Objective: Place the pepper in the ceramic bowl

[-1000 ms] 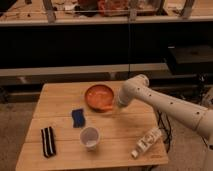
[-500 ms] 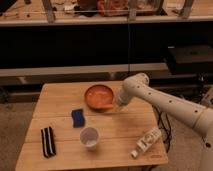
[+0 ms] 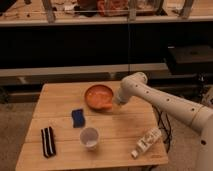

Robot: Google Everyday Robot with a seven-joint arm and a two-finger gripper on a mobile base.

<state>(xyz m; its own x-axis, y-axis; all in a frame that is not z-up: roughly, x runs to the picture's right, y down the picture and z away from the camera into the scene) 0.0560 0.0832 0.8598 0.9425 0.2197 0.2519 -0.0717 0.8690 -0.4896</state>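
The round orange-brown ceramic bowl (image 3: 97, 95) stands at the back middle of the wooden table (image 3: 60, 100). My gripper (image 3: 114, 103) comes in from the right on a white arm and sits at the bowl's right front rim. It is shut on the pepper (image 3: 106, 106), a small orange-red sliver that sticks out leftward from the gripper's tip over the rim of the bowl.
A blue sponge (image 3: 78, 117) lies in front of the bowl on the left. A small white cup (image 3: 89, 137) stands near the front. A black striped object (image 3: 48, 141) lies at the front left. A white bottle (image 3: 146, 142) lies at the front right. Dark shelving stands behind the table.
The arm has hardly moved; the gripper has edged slightly left toward the bowl's rim with the pepper.
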